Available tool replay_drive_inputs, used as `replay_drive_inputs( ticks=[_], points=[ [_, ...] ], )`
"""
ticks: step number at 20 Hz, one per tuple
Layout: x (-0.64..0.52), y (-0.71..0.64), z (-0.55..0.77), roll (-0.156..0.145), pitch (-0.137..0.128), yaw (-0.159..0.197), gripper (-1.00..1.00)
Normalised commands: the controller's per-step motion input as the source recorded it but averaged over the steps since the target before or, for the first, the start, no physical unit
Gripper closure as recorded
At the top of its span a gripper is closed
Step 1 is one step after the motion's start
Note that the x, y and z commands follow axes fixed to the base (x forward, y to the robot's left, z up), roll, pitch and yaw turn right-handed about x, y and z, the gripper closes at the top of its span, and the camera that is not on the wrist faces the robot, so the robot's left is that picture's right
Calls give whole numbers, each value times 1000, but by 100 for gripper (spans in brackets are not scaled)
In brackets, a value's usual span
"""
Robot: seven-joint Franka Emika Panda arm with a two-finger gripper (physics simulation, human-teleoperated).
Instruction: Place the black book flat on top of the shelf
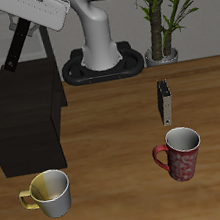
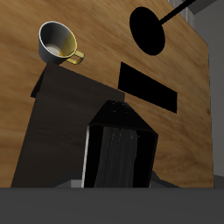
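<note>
warm brown wood-grain table (image 1: 116,131): smooth, low sheen | boxy matte-black shelf (image 1: 22,117): flat finish | thin matte-black book (image 2: 118,157): dull | yellow-handled mug (image 1: 51,192): glossy, metallic-looking | red patterned mug (image 1: 180,154): glossy

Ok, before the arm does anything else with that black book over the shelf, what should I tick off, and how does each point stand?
1. Black book held in the gripper: ok, it hangs clear of any surface.
2. Book over the shelf: ok.
3. Book flat: not ok, it is steeply tilted.
4. Shelf top free of objects: ok in both views.
5. Yellow-handled mug out of the way: ok, it stands in front of the shelf.
6. Finger contact firm: cannot tell.
</note>
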Motion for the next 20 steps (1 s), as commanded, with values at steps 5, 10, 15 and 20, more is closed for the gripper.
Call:
replay_drive_inputs(
  ticks=[5, 10, 15, 20],
  points=[
    [145, -282, -191, -159, -53, 116, 100],
    [189, -176, -432, -125, 45, 55, 100],
    [115, -71, -397, -33, 36, 31, 100],
    [220, 35, -717, -7, 112, -5, -100]
  ],
)
